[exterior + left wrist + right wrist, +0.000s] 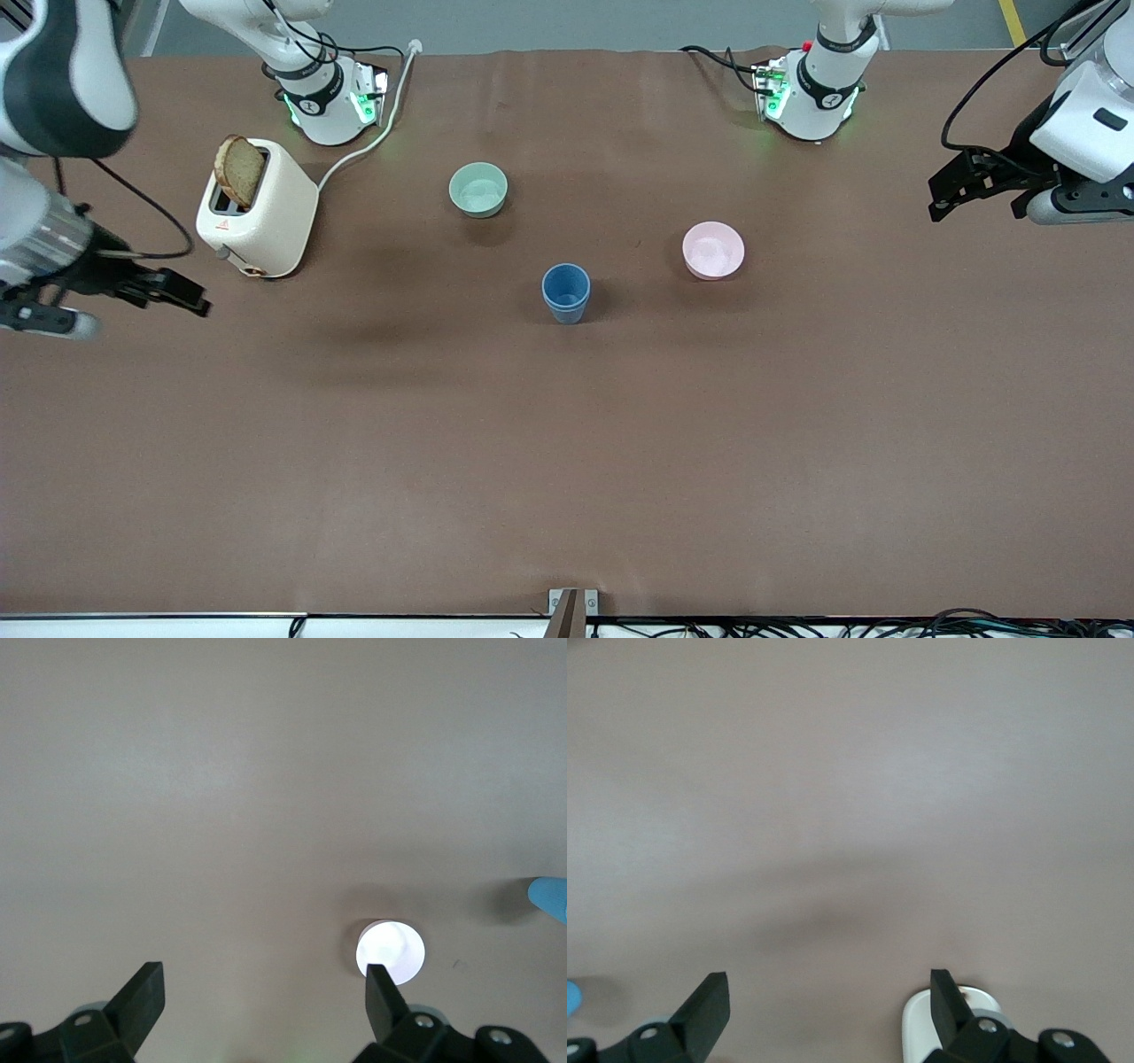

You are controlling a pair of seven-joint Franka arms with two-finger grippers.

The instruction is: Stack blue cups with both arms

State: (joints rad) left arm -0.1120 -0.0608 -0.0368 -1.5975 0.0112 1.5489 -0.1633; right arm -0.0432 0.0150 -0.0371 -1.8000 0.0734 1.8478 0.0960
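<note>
The blue cups [565,292] stand upright in the middle of the table as one stack, one nested in the other, with a second rim line just under the top rim. No other blue cup shows. My left gripper [937,200] hangs open and empty over the left arm's end of the table, well away from the cups. My right gripper [198,303] hangs open and empty over the right arm's end. The left wrist view shows its open fingers [263,992] and an edge of the blue stack [549,897]. The right wrist view shows open fingers [828,997] over bare table and a sliver of blue [571,997].
A pink bowl [713,250] sits beside the cups toward the left arm's end and shows in the left wrist view [390,952]. A pale green bowl [478,190] sits farther from the camera. A cream toaster [261,217] with a bread slice [239,170] stands near the right gripper and shows in the right wrist view [921,1028].
</note>
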